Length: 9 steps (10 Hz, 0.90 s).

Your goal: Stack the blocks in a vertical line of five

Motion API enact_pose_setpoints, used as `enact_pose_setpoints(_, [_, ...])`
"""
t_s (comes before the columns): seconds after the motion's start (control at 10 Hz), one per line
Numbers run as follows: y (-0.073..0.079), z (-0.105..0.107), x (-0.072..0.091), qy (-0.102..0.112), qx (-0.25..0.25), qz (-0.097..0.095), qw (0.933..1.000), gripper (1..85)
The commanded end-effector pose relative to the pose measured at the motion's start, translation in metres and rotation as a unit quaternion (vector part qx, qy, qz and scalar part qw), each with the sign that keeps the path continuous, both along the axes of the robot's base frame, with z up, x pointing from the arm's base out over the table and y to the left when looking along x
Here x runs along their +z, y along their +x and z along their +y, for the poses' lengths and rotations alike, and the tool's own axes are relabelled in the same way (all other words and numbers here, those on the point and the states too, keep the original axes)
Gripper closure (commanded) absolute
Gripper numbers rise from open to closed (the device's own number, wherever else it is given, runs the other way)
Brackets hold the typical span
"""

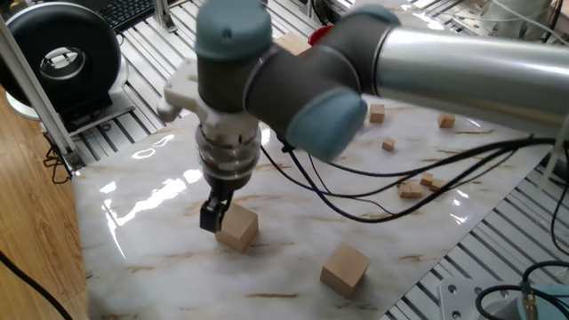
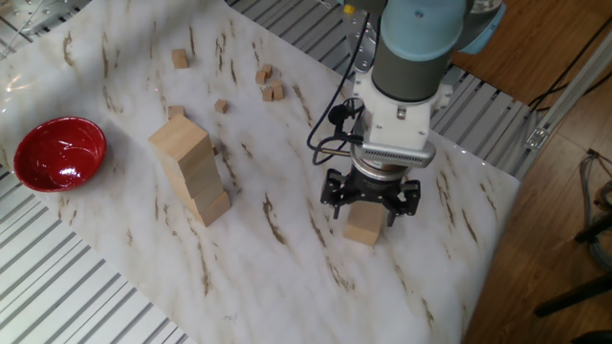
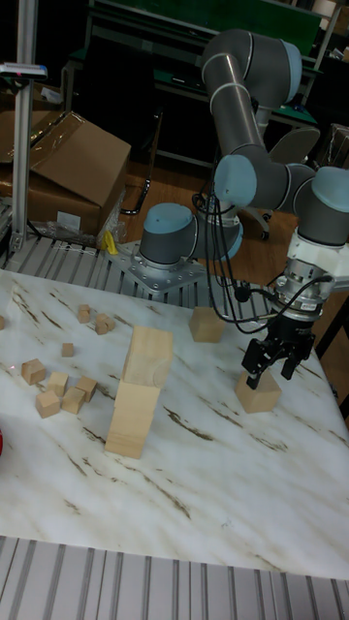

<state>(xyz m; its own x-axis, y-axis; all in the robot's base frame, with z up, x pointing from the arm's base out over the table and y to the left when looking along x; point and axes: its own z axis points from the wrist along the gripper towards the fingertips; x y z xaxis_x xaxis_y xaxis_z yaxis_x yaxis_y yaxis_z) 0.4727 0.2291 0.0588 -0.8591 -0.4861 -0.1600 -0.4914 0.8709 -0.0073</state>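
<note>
Marble-patterned tabletop – gripper low over one loose block.

Its jaws are spread, one finger on each side of that block's top and not pinching it – whether a pad touches the wood cannot be told. A stack of blocks stands well apart, near the red bowl, its upper cubes shifted off line. Another loose block lies near the table's edge, and tiny cubes are scattered beyond.
</note>
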Motion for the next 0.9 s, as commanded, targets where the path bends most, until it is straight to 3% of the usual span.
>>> enact_pose_setpoints(0.0, [-0.0004, 0.0037, -0.0095, 0.019, -0.009, -0.01, 0.9997, 0.7])
enact_pose_setpoints(0.2, [0.0, 0.0098, -0.0133, 0.037, -0.019, -0.012, 0.999, 0.7])
enact_pose_setpoints(0.6, [-0.0004, 0.004, -0.017, 0.031, -0.007, -0.018, 0.9993, 0.7])
enact_pose_setpoints(0.8, [-0.0069, 0.0017, -0.0184, 0.03, -0.015, -0.007, 0.9994, 0.7])
